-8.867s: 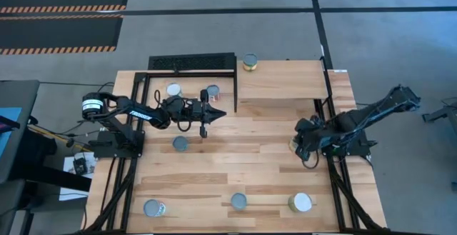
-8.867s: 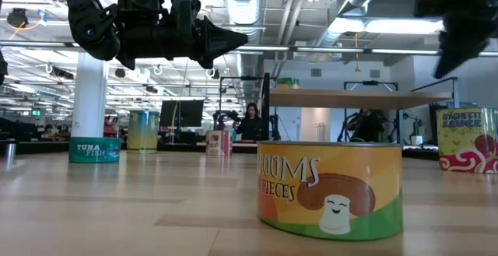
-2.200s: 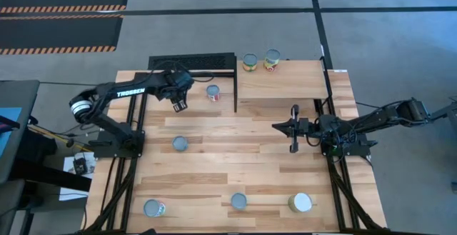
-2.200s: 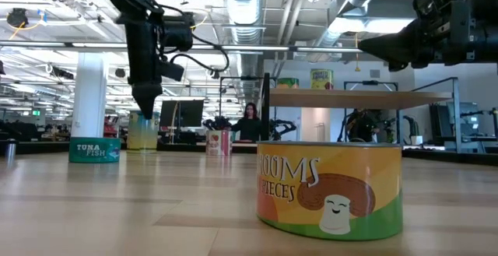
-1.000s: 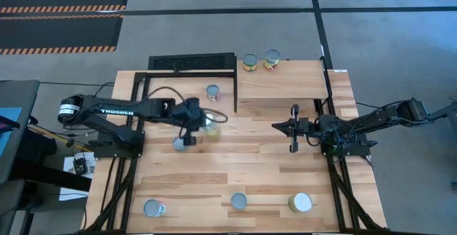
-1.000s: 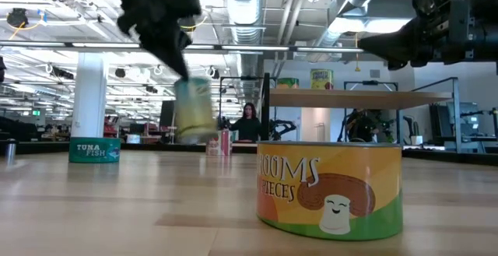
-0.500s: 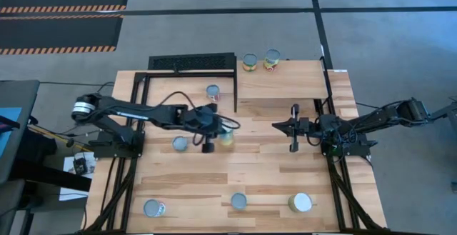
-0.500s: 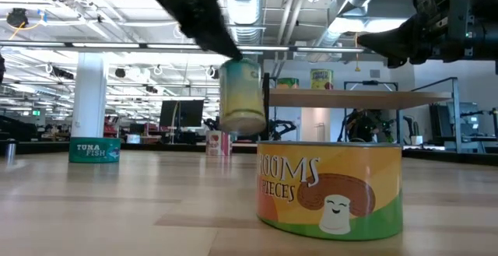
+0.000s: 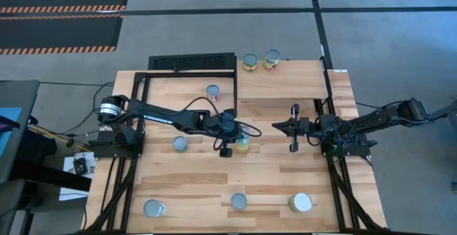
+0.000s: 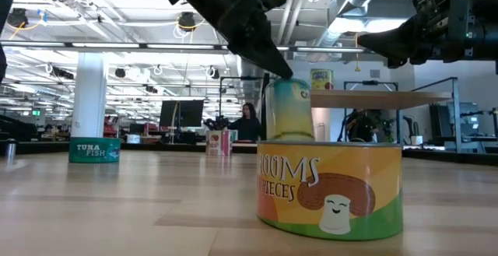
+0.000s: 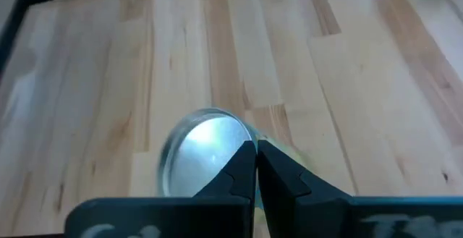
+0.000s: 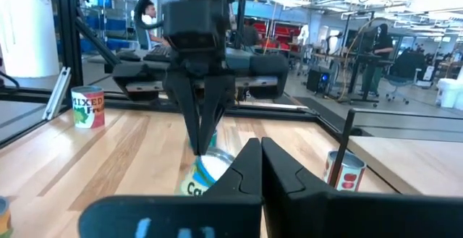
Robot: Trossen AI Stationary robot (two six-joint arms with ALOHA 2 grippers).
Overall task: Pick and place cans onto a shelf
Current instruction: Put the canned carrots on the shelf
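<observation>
The high view looks straight down from well above, taking in the whole tabletop [image 9: 271, 163] and some floor beyond its edges. The low view sits at tabletop height by the near edge, facing level across into the room, with a mushroom can [image 10: 330, 187] close before its lens. The left wrist view looks steeply down at the planks from near. The right wrist view faces level across the tabletop toward the left arm, sharing the carried can [image 12: 205, 171] with the other views.

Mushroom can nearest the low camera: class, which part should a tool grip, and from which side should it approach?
I would grip the mushroom can across its round side wall, coming down from above. It stands upright on the table with nothing touching it, so opposite sides are free. The left tool holds a yellow-green can.
</observation>
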